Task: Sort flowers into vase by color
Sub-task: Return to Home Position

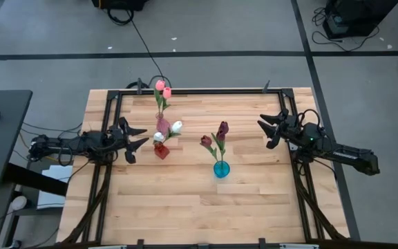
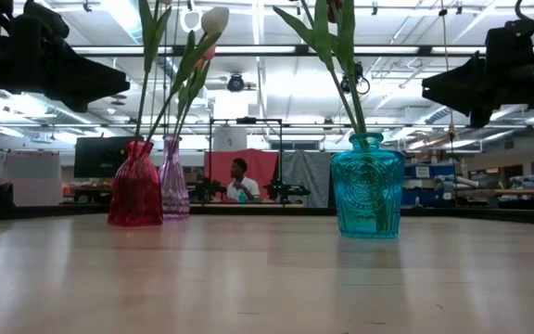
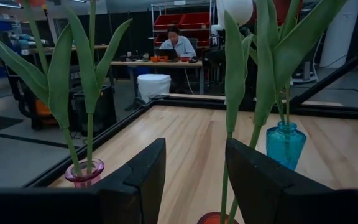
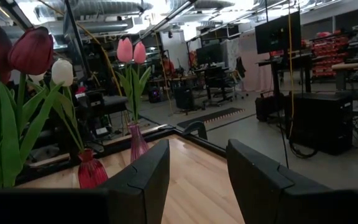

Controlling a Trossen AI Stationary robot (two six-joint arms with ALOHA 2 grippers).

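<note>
The left end effector (image 1: 144, 136) hangs empty, fingers apart, over the surface's (image 1: 185, 207) left edge, just beside the red vase (image 1: 161, 151) that holds the white flowers (image 1: 177, 126). The right end effector (image 1: 264, 133), likewise apart and empty, hovers near the right edge. The pink flowers (image 1: 162, 88) stand in the pink vase (image 1: 162, 124) just behind the red one, and the maroon flowers (image 1: 222, 128) stand in the blue vase (image 1: 221, 168) mid-surface. Sorting looks finished. Homing well probably means drawing the left arm straight back toward its edge, clear of leaves and stems, without nudging the red vase.
</note>
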